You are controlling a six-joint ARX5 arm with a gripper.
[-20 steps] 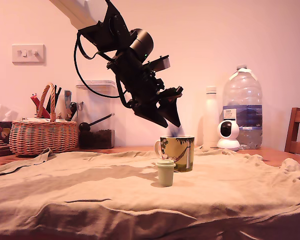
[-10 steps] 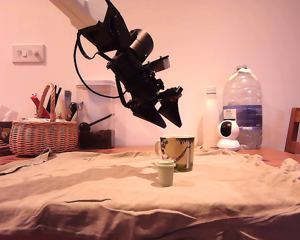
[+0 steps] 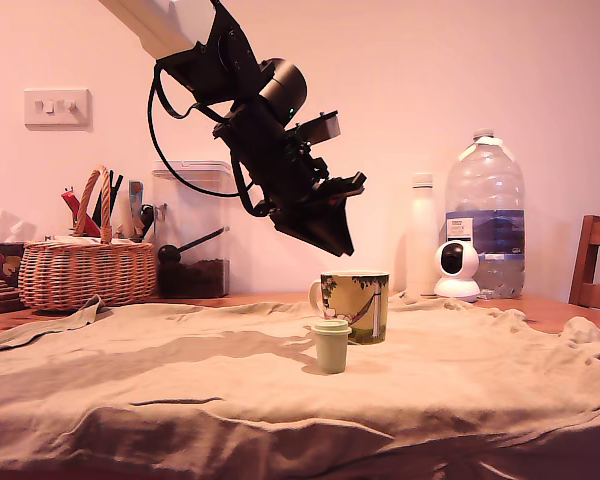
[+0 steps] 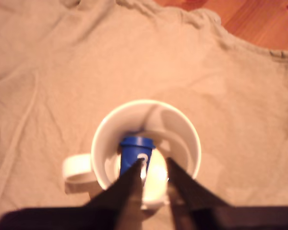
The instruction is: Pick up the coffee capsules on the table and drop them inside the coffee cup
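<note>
Hangs tilted over the yellow-green ceramic coffee cup (image 3: 355, 305) with the palm-and-hammock print: the black two-fingered tool (image 3: 345, 248), tips clear of the rim. In the wrist view, looks straight down into the white inside of the cup (image 4: 105, 125), with the tool (image 4: 155, 162) narrowly parted and gripping nothing. Already lies in the cup: the small dark blue plastic capsule (image 4: 136, 152) marked in white. Stands upright on the wrinkled beige cloth (image 3: 180, 370) covering the wooden table (image 3: 540, 310), just in front of the cup: the small pale green tapered plastic capsule (image 3: 331, 345), not yet picked up.

Probably handles as light and fairly stiff, though thin-walled and smooth, so liable to tip on the soft cloth or squirt out of a hard pinch. Best taken across the body just under the projecting rim, squarely from above, with a moderate squeeze. Worth minding the cup close behind during the approach.
</note>
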